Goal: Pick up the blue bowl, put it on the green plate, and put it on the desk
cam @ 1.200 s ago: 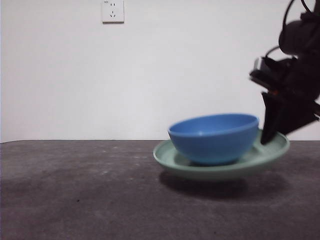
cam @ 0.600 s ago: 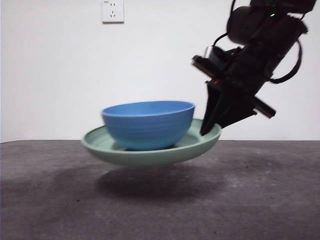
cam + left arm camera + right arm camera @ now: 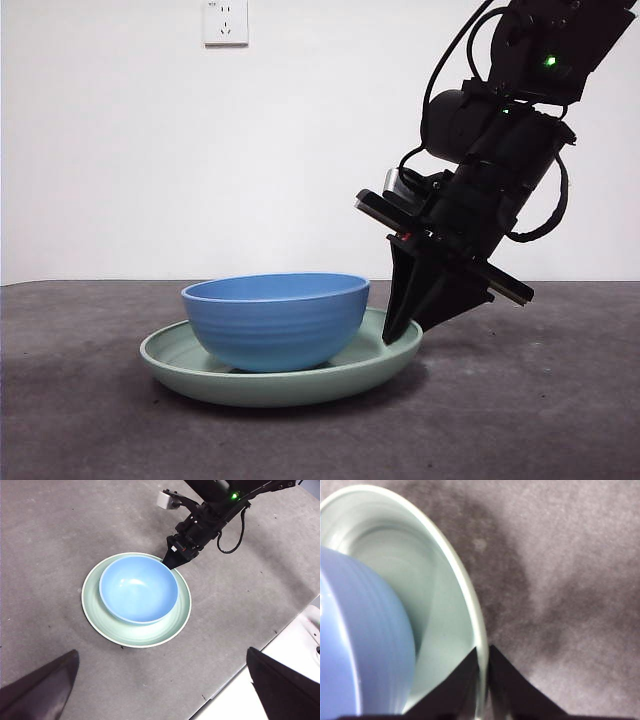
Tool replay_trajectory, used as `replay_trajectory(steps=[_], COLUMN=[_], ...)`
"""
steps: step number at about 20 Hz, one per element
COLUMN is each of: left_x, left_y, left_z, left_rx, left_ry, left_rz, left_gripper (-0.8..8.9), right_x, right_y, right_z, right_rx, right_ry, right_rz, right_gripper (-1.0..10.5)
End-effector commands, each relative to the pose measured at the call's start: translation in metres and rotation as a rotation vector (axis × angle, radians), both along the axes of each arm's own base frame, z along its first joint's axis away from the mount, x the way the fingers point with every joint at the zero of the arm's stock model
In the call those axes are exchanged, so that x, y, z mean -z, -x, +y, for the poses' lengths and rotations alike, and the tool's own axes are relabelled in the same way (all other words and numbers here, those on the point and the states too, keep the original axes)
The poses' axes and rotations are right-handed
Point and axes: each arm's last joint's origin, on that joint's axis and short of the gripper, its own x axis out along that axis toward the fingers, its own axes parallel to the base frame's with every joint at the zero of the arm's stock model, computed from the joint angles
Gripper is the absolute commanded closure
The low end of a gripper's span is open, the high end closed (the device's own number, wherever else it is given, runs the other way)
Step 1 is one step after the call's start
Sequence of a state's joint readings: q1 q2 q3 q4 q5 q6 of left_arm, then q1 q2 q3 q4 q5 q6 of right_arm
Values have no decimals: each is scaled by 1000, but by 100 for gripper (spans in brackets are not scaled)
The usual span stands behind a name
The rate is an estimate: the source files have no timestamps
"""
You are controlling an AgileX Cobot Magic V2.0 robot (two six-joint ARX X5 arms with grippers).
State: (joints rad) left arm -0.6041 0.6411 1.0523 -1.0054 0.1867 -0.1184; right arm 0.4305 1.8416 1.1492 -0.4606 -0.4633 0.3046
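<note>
The bench [image 3: 90, 400] is seen first, dark, speckled and running back to the white wall [image 3: 150, 150]. On it the green plate [image 3: 180, 362] is now set down flat, slightly left of the middle in the front view, with its shadow tucked tight underneath, so no gap is seen between plate and bench. Most of the task is judged done: the blue bowl [image 3: 275, 322] is carried inside the plate, upright, resting on the plate's floor and nearer the left part of the rim than the right. Nothing is seen inside the bowl; its smooth inner surface is shown bare in the left wrist view.

What is left is the release. The right end effector [image 3: 398, 335] is clamped narrowly on the plate's right rim, one jaw inside the rim and one outside, as is made plain in the right wrist view, where the pale edge is pinched between two black tips. The bowl is not touched by it. The letting go and the lifting away are judged to be the remaining moves.

The left end effector [image 3: 160, 690] is held high above the scene, spread wide, with nothing between its jaws, well apart from plate and bowl.
</note>
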Motion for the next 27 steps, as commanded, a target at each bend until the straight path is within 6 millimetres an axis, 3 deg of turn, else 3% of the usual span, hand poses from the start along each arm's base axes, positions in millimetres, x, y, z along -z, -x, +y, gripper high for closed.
replay_trajectory(steps=[1,3,7,12,14,18,22,27], left_x=[-3,-3,-3,-3,-3,-2,0,0], left_y=[0,0,0,0,0,0,1,1], left_z=[-1,-1,-1,-1,-1,-1,0,0], left_rx=[10,10,10,13,14,14,13,11], left_ry=[10,10,10,7,5,0,-12,-12], left_rz=[-11,-11,-11,-13,-16,-7,12,18], left_gripper=[218,218,218,218,218,218,218,218], right_x=[1,1,-3,-48,-72,-127,-173,-206], right_y=[-4,-4,-5,3,16,61,126,203], right_z=[4,4,2,-6,-12,-32,-57,-89], right_rx=[4,4,13,28,31,-5,-27,-44], right_ry=[-1,0,42,10,22,53,98,67], right_rz=[-2,-4,-32,-142,-186,-265,-348,-452], right_gripper=[816,712,704,696,612,418,382,341])
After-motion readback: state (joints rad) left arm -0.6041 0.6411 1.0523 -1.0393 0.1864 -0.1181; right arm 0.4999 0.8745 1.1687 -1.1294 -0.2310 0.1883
